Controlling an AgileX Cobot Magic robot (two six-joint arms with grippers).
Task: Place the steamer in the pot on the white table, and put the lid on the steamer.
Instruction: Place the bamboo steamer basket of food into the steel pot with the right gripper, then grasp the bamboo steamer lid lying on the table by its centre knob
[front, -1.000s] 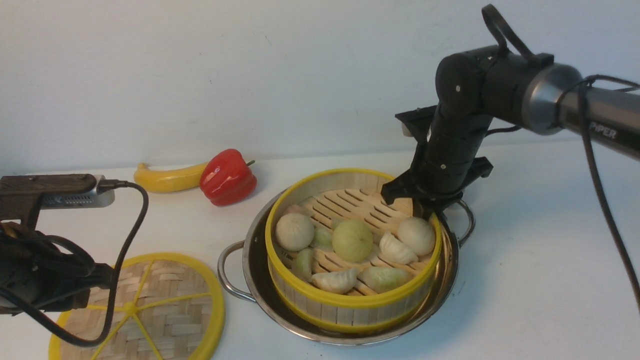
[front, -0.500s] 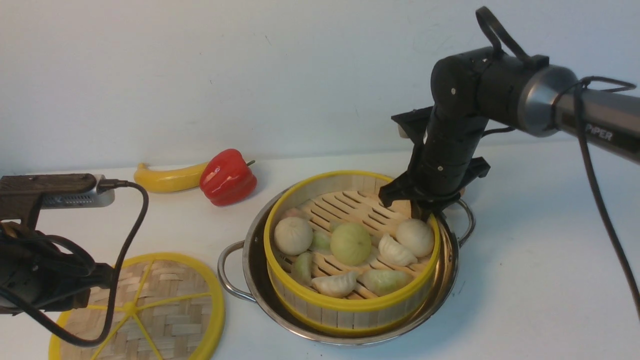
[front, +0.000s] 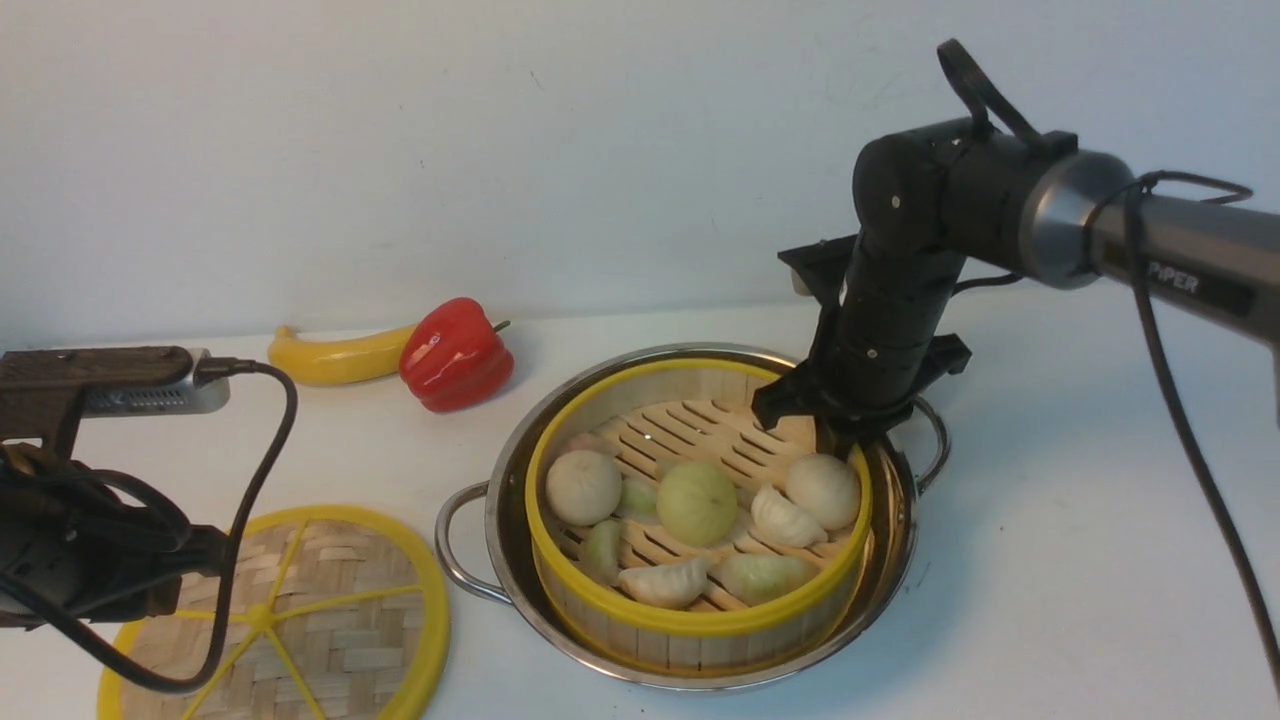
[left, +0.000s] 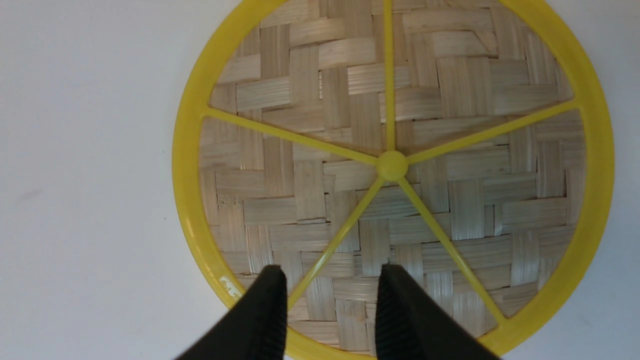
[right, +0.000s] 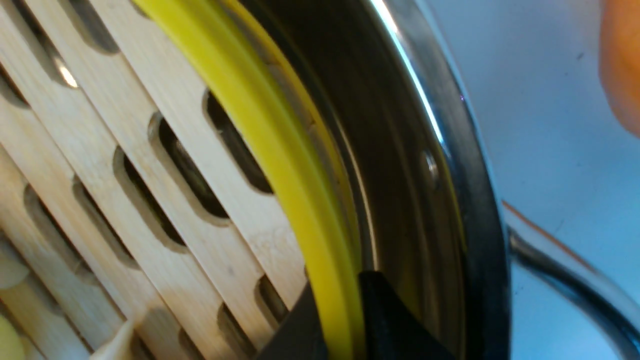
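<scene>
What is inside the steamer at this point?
Pale buns and dumplings lie on the slatted floor of the steamer. The right end effector grips its rim. The pot bottom beneath is covered, and the arm hides part of the far rim.

**White worktop and the four things resting on it**

The matte white worktop (front: 1050, 560) carries a wide steel pot (front: 893, 540) with looped wire handles, standing flat. Left of the pot and nearer the camera, the woven lid (front: 330, 600) lies flat, near the pot's handle but apart from it. Behind the pot to its left sits a red pepper (front: 455, 355), with a yellow banana (front: 335, 358) just beside it on the side away from the pot.
</scene>
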